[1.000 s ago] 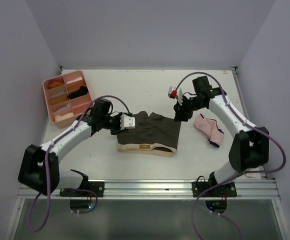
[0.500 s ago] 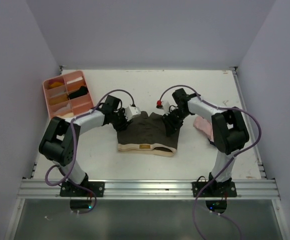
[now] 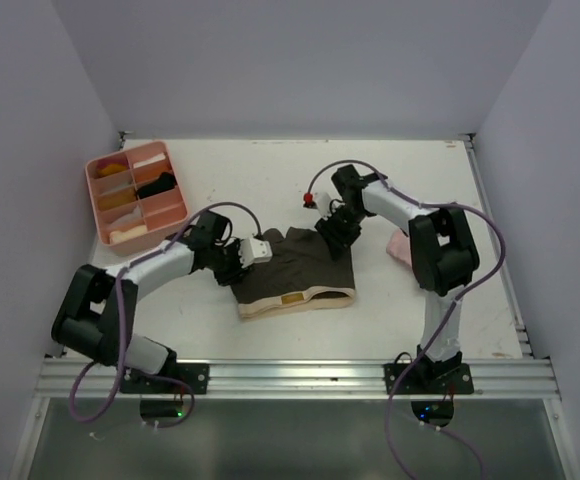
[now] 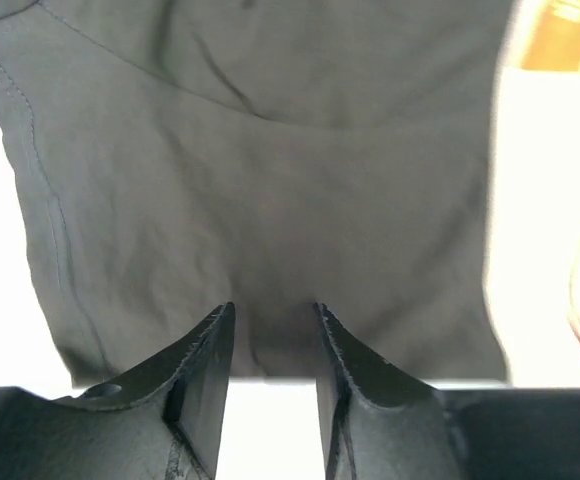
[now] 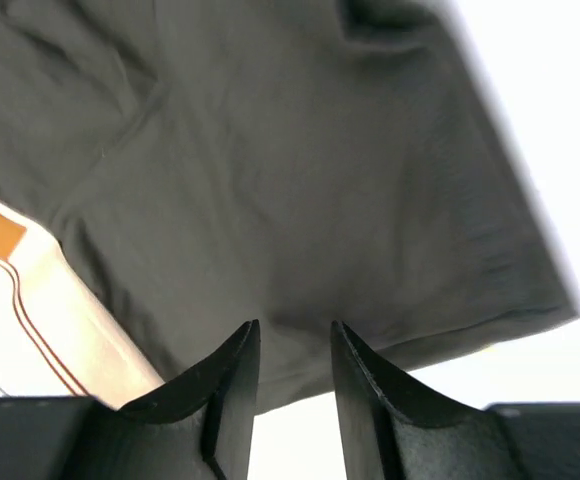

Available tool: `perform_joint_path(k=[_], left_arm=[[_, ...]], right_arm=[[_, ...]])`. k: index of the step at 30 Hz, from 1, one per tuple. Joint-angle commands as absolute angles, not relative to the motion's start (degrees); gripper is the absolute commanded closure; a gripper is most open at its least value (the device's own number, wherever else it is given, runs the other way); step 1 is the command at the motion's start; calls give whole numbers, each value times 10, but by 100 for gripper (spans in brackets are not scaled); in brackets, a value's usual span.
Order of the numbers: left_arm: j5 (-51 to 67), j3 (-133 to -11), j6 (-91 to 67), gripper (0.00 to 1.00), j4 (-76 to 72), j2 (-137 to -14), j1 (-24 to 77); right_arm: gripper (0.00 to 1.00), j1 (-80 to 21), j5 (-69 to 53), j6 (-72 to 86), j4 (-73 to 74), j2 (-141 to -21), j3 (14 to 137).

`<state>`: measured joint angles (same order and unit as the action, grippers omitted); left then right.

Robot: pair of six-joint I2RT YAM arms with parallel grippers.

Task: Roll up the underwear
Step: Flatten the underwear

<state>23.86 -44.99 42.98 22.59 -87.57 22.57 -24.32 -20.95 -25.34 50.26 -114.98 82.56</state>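
**Position.** The dark olive-brown cloth underwear [image 3: 305, 265] lies spread flat on the white bench [image 3: 270, 180]. It sits to the right of the pink plastic compartment tray [image 3: 98, 205] and nearer the arm bases than the tray.

**Orientation.** The pale cream waistband [image 3: 315, 298] with its tan label [image 3: 290, 297] faces the arm bases. The dark leg-side hem faces away from them. The long axis runs across the bench, slightly skewed, with the tray-side end of the waistband a little nearer the bases.

**Left gripper** [image 4: 272, 318]. At the middle of the side edge closest to the tray. The jaws are narrow, but still apart, with the dark cloth lying flat at the tips, not pinched.

**Right gripper** [image 5: 295, 335]. At the side edge farthest from the tray, between hem and waistband. Same narrow set, with the cloth edge between the tips, but also not a pinch.

**Why placed so (judgement).** Gripping both side edges would keep the far edge straight, so it can turn over evenly toward the waistband. The roll would then lie along the garment's long axis.

**Also noted.** A pale pink cloth underwear [image 3: 397, 245] lies farther from the tray, mostly hidden behind the right arm.
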Motion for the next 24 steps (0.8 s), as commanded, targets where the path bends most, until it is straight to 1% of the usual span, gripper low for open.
perform_joint_path(k=[1,5,6,7,9,10,12,13,16,19,21,24], left_arm=[[265,-427,475,58,229,-782,223],[300,-433,569,56,283,-715,208],[328,-433,657,56,336,-688,207],[342,-432,712,55,367,-673,206],[357,-408,837,55,408,-630,206],[355,-395,858,55,403,-620,206],[340,-370,909,55,392,-613,208],[337,-367,919,55,391,-619,209],[360,-398,858,55,382,-657,212],[434,-468,778,55,431,-707,214],[460,-473,732,55,449,-722,224],[465,-461,707,58,453,-717,253]], right_arm=[[60,-242,-208,-265,533,-1135,896],[60,-243,-249,-246,548,-1092,920],[60,-245,-266,-227,555,-1086,924],[60,-250,-308,-219,570,-1074,925],[60,-260,-336,-188,572,-1068,912],[62,-271,-353,-180,565,-1068,886],[64,-280,-351,-183,563,-1073,859],[66,-287,-343,-187,563,-1074,846],[69,-287,-318,-206,562,-1065,784],[70,-287,-310,-253,578,-1038,753],[70,-287,-290,-279,560,-1000,729],[71,-288,-269,-302,567,-990,717]])
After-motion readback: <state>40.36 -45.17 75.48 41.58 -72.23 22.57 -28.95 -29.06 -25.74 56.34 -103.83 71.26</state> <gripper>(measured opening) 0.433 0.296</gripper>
